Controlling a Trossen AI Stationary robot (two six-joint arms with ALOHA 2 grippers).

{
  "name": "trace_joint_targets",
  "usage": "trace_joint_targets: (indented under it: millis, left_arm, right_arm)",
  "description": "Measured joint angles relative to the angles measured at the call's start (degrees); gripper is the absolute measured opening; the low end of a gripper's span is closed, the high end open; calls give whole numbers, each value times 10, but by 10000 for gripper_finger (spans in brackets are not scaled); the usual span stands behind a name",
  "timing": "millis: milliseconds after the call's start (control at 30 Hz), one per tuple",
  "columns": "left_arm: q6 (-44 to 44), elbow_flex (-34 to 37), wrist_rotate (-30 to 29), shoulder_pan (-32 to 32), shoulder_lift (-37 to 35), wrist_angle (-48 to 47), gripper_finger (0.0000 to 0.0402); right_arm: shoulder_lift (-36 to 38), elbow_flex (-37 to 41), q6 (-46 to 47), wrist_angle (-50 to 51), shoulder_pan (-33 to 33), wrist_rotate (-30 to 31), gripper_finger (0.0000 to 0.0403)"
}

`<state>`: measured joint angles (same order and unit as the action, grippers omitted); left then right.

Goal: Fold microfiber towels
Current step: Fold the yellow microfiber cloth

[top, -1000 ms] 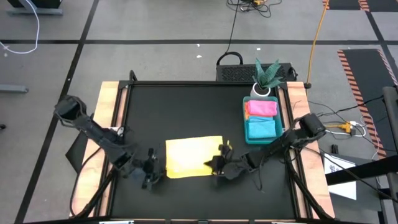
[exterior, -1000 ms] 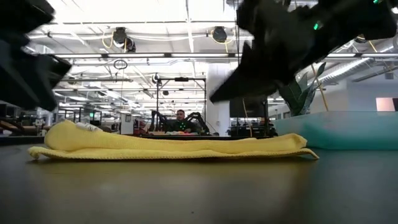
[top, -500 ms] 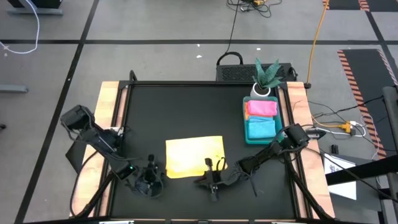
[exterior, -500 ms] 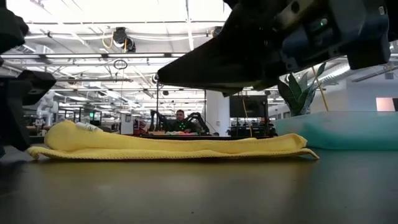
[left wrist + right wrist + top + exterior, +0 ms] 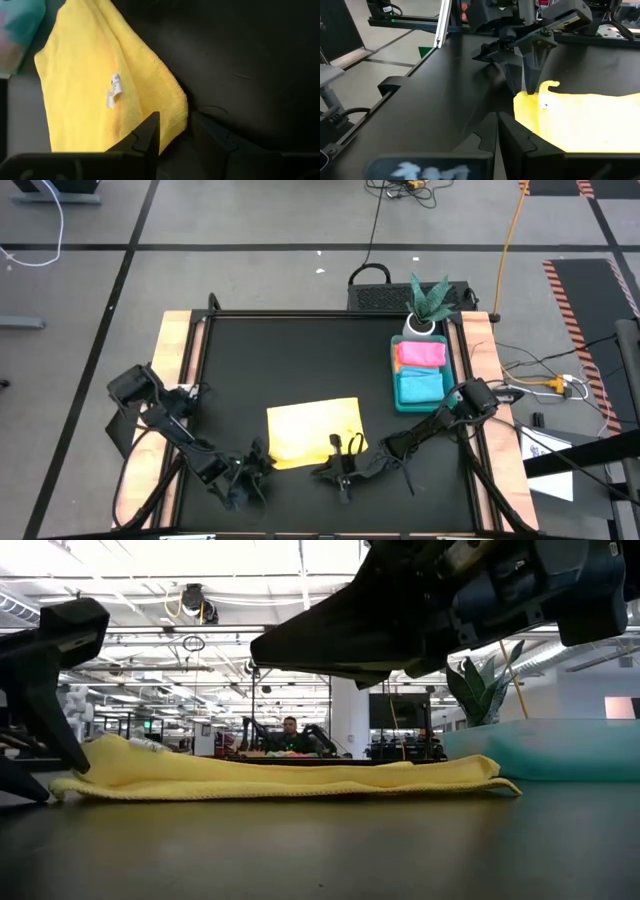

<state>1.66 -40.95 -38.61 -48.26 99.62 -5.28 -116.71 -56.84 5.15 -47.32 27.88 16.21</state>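
High view had the yellow towel (image 5: 313, 432) lying folded flat on the black table (image 5: 300, 360), toward the near edge and about in the middle. The pink towel (image 5: 421, 353) and the blue towel (image 5: 420, 386) sat folded in the green tray (image 5: 394, 370) on the right side, pink one farther back, blue one nearer, touching each other. A potted plant (image 5: 428, 305) stood just behind the tray.

The left end effector (image 5: 252, 468) was down by the towel's near-left corner. In the left wrist view its two fingers (image 5: 149, 135) stood spread a bit, with the towel's corner (image 5: 176, 117) just ahead of the gap, and nothing was pinched between them as far as the pictures showed. A small white tag (image 5: 114, 90) showed on the yellow cloth there.

The right end effector (image 5: 345, 470) hung over the bare table just off the towel's near edge. Right wrist view showed its fingers (image 5: 489, 131) pressed together, or very nearly, holding nothing, with the towel (image 5: 580, 120) beside them and the left end effector (image 5: 527, 70) farther off at the towel's corner.

Low view showed the yellow towel (image 5: 270, 776) lying low and flat, slightly puffed up at its left end, with the right arm's dark body up above it. Way back in the room a person (image 5: 290, 730) sat at another rig.
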Motion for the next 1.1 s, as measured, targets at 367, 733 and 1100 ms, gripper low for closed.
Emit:
trace_joint_targets:
  millis: [367,733,1100]
  left_arm:
    - [41,1,-5,28,1,29,113]
    - [-98,3,-101,37,-6,28,113]
    - [-222,3,-142,36,-7,29,113]
  right_arm:
    - [0,0,0,0,0,0,11]
    - [0,1,1,1,0,0,11]
    - [0,1,2,5,0,0,11]
